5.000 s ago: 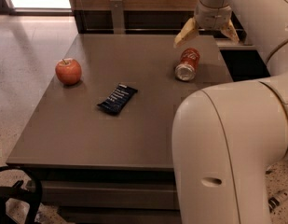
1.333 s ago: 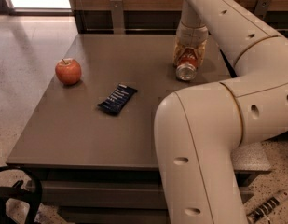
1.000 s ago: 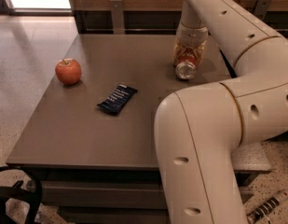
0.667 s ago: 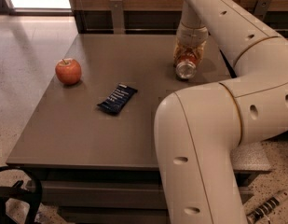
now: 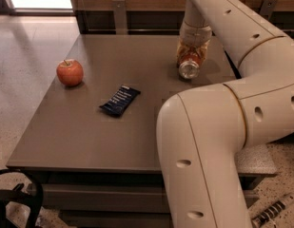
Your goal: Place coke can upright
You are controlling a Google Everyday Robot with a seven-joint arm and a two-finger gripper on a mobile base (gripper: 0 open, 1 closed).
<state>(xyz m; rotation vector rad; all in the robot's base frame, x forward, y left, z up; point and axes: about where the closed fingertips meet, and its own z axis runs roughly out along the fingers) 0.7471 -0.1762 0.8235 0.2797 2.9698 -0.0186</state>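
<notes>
**Can on its side at the far right edge, gripper clamped over it**

The grey table (image 5: pixel 89 141) fills most of the view. The robot's cream arm (image 5: pixel 208 141) bulks across its near right corner and reaches up along the right edge. Near the middle of the table lies a dark snack bar (image 5: pixel 120 100), with a red apple (image 5: pixel 70 72) beyond it towards the left edge. Both are well apart from the work.

The coke can (image 5: pixel 189 66) lies on its side close to the far right corner, its silver end turned towards the near edge. The gripper (image 5: pixel 192 51) sits directly on top of it. Its fingers (image 5: pixel 181 50) are narrowed onto the can's flanks and appear to hold it across the body.

The step in hand looks like the grasp before tipping. To do it well:

- The hold should be firm enough that the smooth cylinder cannot roll or slip.
- The lift should only just clear the tabletop before the wrist turns the can's axis vertical.
- One silver end should meet the table flat, away from the right edge.
- The fingers should open only once the can stands without leaning.
</notes>
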